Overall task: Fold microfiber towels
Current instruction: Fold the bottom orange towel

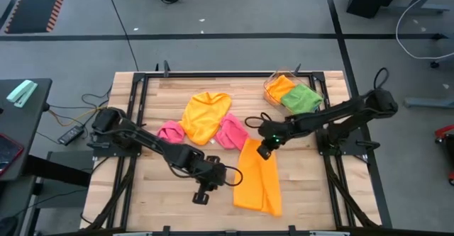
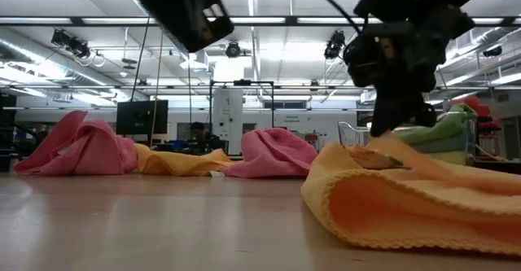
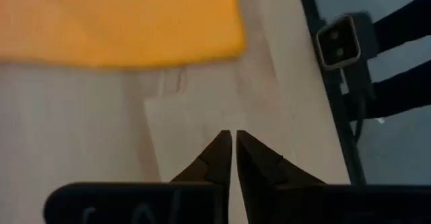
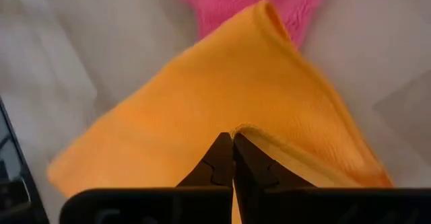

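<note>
Right gripper (image 4: 233, 140) pinches the orange towel's (image 1: 258, 183) edge, seen only from its wrist.

Robotics lab, ceiling strip lights (image 2: 269, 20), monitor (image 2: 141, 116), wood workbench (image 1: 163, 193), grey floor (image 1: 234, 52)

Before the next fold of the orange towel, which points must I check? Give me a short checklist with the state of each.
1. Right pincer pinches the edge of the orange microfiber towel: ok.
2. Left pincer shut, empty over the bare wooden table, beside the towel: ok.
3. Towel already doubled into a long strip: ok.
4. Pink crumpled cloth touches the strip's far end: not ok, may snag.
5. Strip edges aligned: cannot tell.
</note>
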{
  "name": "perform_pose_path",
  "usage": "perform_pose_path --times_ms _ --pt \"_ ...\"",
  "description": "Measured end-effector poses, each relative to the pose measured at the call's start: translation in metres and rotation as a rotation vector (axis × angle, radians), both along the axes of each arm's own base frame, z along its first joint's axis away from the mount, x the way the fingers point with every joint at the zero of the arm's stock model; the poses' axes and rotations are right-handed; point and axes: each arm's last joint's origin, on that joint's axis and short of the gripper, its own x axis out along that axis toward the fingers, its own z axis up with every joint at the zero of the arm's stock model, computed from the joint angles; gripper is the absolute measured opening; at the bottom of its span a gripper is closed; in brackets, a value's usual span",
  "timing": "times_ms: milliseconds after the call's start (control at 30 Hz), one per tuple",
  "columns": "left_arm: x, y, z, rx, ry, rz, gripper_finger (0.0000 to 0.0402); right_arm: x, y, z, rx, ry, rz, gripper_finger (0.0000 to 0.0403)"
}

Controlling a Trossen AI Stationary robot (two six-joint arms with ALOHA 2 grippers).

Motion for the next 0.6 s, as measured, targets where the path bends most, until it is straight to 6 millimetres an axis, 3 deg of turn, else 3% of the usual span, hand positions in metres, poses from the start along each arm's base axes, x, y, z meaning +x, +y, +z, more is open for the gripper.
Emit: perform_pose_path --times_ms 300,467,600 --pt "-0.014 -0.003 -0.002 -0.014 0.009 0.012 0.0008 0.013 -0.015 -0.003 0.078 -0.059 -0.157 0.0007" --pt "-0.011 -0.004 0.000 -0.011 -0.032 0.023 0.0025 0.014 -0.020 0.004 0.093 -0.113 -0.176 0.0007" --pt "-0.008 -0.002 0.002 -0.009 -0.061 0.041 0.0036 0.017 -0.022 -0.002 0.080 -0.093 -0.181 0.0008"
